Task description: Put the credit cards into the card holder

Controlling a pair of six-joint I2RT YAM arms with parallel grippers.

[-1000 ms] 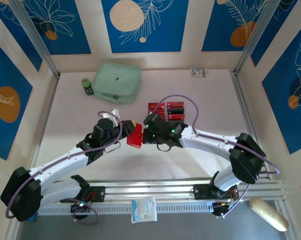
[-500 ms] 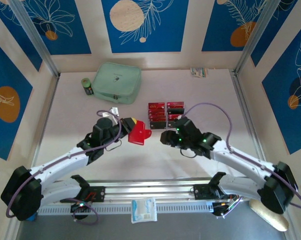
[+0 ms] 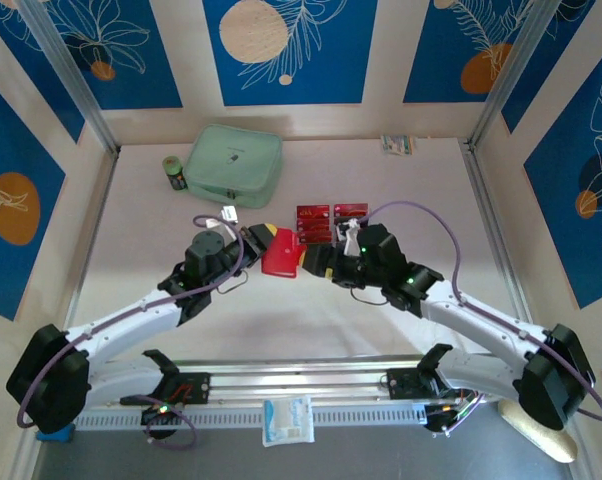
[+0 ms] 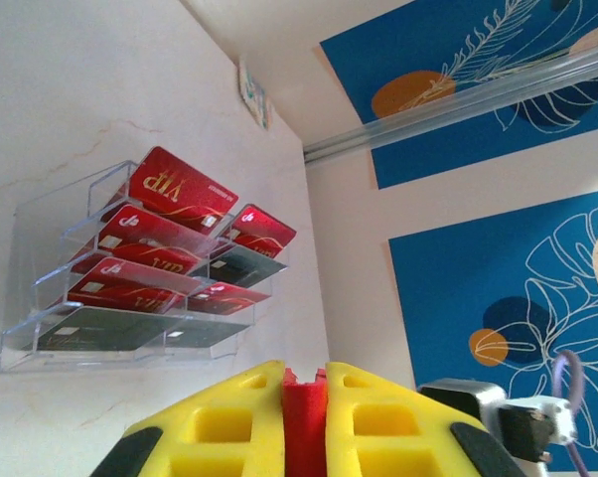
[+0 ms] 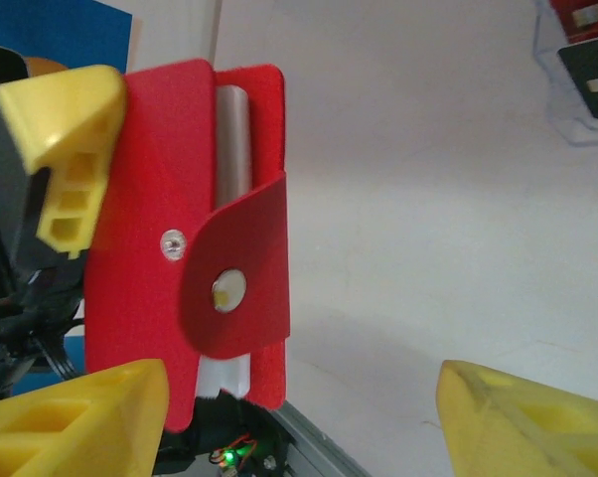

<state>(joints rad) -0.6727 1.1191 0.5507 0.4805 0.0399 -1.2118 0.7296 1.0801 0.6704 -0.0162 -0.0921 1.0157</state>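
Observation:
The card holder (image 3: 281, 256), a small red wallet, hangs above the table with my left gripper (image 3: 265, 242) shut on its edge. In the left wrist view the yellow fingers (image 4: 239, 397) pinch the red edge (image 4: 304, 402). The right wrist view shows the card holder (image 5: 150, 298) side on, its snap tab (image 5: 241, 268) unfastened and a pale inside showing. My right gripper (image 5: 299, 422) is open, its left finger (image 5: 80, 422) just below the wallet's lower corner. The credit cards (image 3: 333, 222), red and dark, sit in a clear tray (image 4: 41, 214) just behind both grippers.
A mint-green zip case (image 3: 234, 165) and a small dark can (image 3: 174, 172) stand at the back left. A small packet (image 3: 398, 144) lies at the back wall. A white cloth (image 3: 287, 420) and a beige object (image 3: 536, 425) lie beyond the near rail.
My right gripper let go and opened, drew back to the right, then came close to the wallet again. The left gripper carried the wallet slightly toward the tray.

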